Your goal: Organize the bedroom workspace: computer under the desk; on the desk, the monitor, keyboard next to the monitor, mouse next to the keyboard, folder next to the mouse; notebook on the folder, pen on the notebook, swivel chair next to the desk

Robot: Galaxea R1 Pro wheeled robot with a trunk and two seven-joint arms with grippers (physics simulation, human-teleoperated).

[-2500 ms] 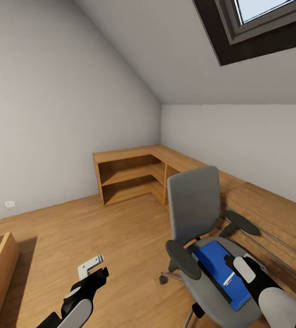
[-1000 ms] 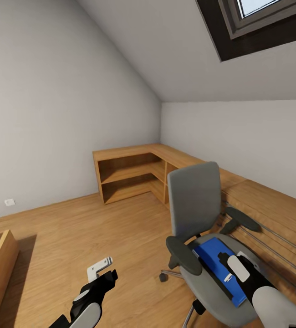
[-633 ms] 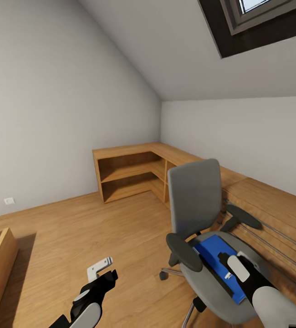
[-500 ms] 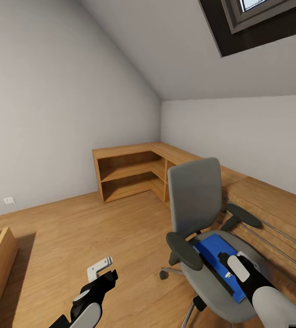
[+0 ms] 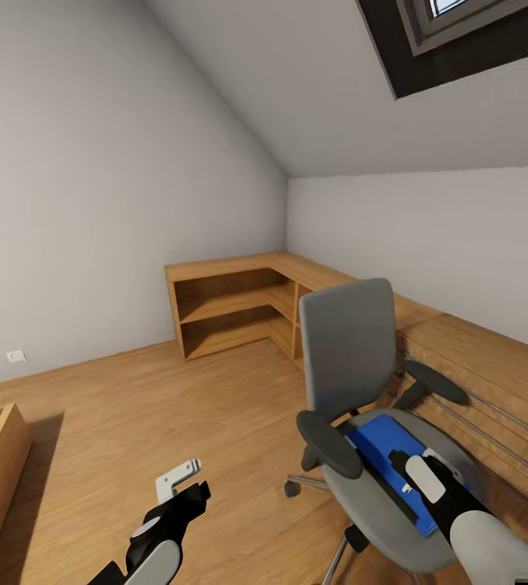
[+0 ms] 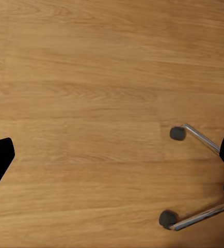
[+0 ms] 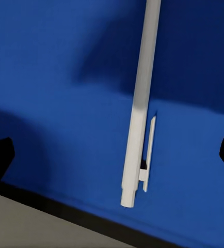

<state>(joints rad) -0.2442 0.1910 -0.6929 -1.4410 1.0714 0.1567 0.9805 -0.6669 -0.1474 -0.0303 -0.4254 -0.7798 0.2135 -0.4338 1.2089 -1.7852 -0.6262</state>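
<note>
Right end effector (image 5: 408, 470) poised over folder (image 5: 382, 445) on swivel chair (image 5: 353, 382) seat, fingertips at the wrist-view edges, spread wide apart. Pen (image 7: 139, 103) lying flat on folder, between the fingers, untouched. Looks like pen pickup in hand; next move likely calls for descending, centring on the thin barrel, closing without pushing it along the slick cover. Left end effector (image 5: 184, 478) idle over wood floor (image 6: 81, 93), fingers apart, chair castor (image 6: 177, 133) nearby. Farther: low wooden corner shelving (image 5: 231, 309), pale grey sloped walls, skylight (image 5: 459, 32). No worktop visible.
</note>
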